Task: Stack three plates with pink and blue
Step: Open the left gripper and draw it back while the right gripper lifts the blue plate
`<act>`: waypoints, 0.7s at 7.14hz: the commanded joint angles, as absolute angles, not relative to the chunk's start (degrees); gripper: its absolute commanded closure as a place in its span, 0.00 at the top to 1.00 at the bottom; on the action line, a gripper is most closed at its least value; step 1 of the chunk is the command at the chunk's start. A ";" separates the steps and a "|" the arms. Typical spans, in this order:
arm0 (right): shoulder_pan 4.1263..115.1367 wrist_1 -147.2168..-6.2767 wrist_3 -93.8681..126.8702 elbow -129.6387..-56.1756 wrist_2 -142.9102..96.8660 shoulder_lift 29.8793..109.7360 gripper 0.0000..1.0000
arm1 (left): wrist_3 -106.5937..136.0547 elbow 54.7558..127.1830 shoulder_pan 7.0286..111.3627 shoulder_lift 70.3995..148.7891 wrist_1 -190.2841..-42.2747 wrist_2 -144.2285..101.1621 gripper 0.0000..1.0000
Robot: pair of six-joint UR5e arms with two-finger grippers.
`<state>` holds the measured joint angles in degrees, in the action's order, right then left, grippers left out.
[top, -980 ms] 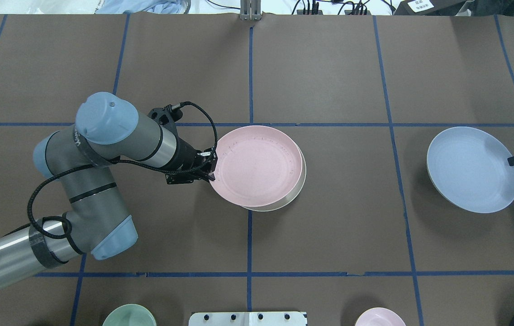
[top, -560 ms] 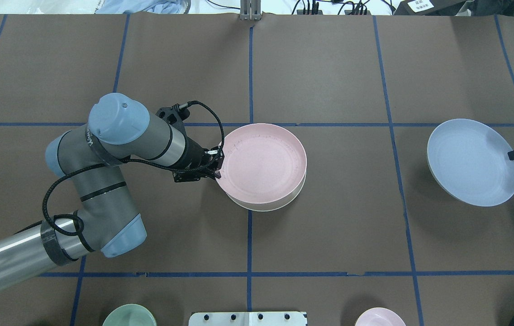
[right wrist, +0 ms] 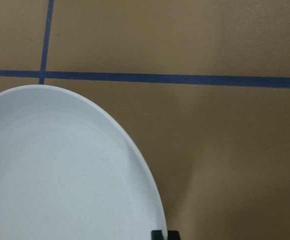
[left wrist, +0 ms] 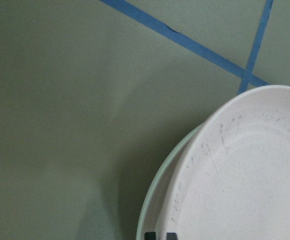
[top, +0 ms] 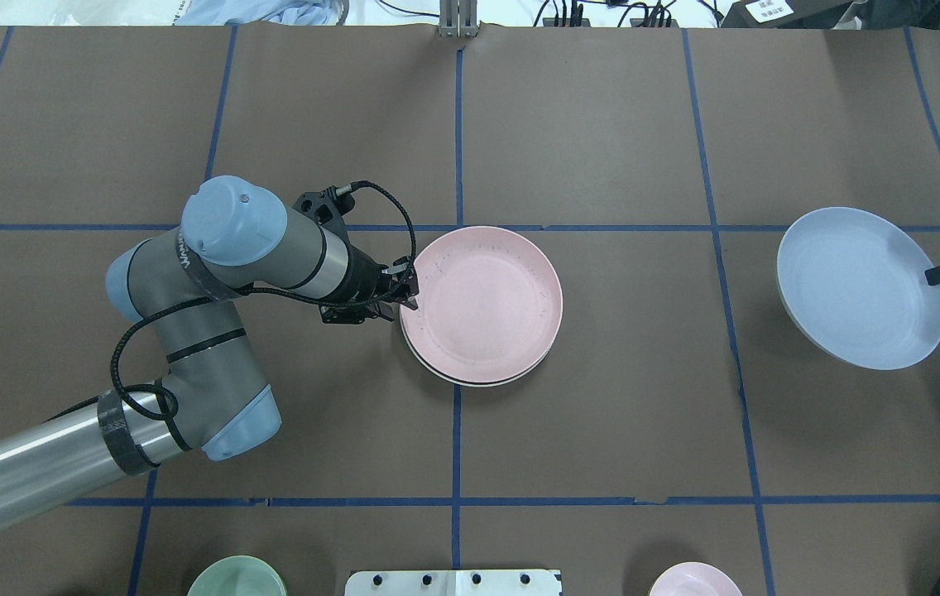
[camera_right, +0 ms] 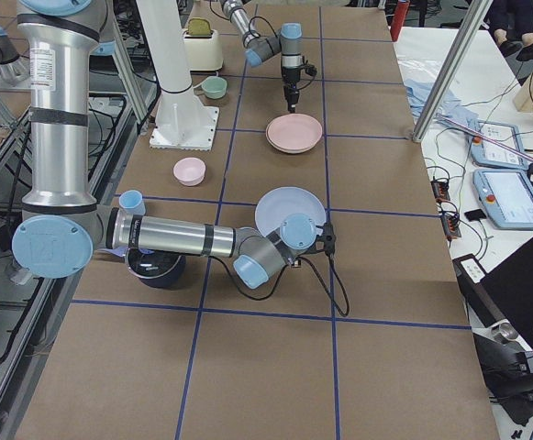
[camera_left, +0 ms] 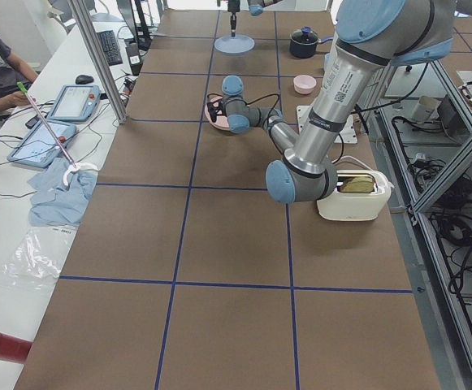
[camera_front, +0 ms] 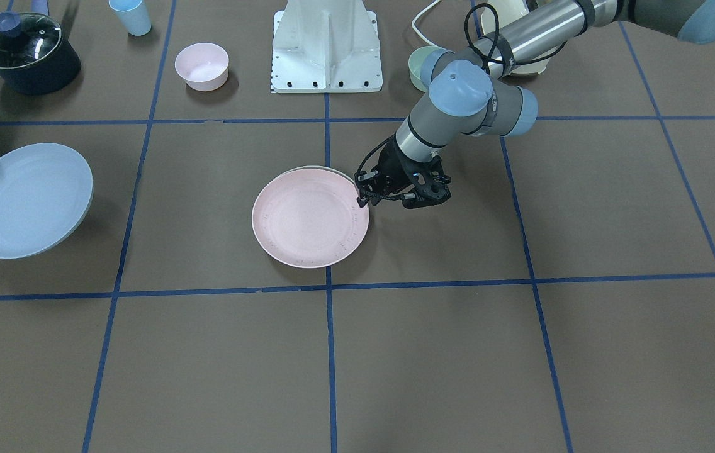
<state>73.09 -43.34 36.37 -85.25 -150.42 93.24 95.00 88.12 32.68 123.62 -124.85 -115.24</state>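
Note:
A pink plate [top: 482, 302] lies on a pale plate whose rim [top: 470, 382] shows under it at the table's middle. My left gripper [top: 408, 298] is opening at the pink plate's left rim; its fingertips [left wrist: 157, 235] are at that rim in the left wrist view. The pink plate also shows in the front view [camera_front: 310, 217]. My right gripper [top: 933, 277] is shut on the right rim of a blue plate [top: 859, 285] and holds it tilted above the table at the right. The right wrist view shows that plate [right wrist: 60, 170] filling its lower left.
A green bowl [top: 237, 579], the robot's base plate [top: 453, 582] and a pink bowl [top: 693, 579] sit at the near edge. A dark lidded pot [camera_front: 27, 53] and a blue cup [camera_front: 131, 16] stand near the right arm's base. A toaster [camera_left: 353, 191] stands near the left arm's base.
My left gripper has moved right and lowered the pink plate flat and centred onto the pale plate. My right gripper has carried the blue plate slightly farther back.

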 commanded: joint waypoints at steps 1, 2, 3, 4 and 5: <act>73.04 -43.59 43.21 -88.84 -150.73 92.03 0.00 | 94.05 92.60 33.05 120.70 -124.89 -115.66 1.00; 71.99 -43.59 47.42 -89.90 -150.65 90.19 0.00 | 90.65 96.03 34.35 118.41 -123.94 -115.75 1.00; 69.02 -43.59 52.59 -90.96 -149.69 87.74 0.00 | 87.05 97.89 36.45 116.74 -121.58 -117.58 1.00; 65.17 -43.59 58.56 -91.49 -146.89 84.23 0.00 | 82.75 98.78 39.69 116.63 -116.77 -118.55 1.00; 60.43 -43.68 62.80 -92.63 -142.78 82.11 0.00 | 73.74 100.70 41.64 116.28 -112.72 -118.56 1.00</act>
<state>65.79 -43.61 56.67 -91.37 -147.01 85.32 82.65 98.52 38.78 116.91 -117.72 -118.01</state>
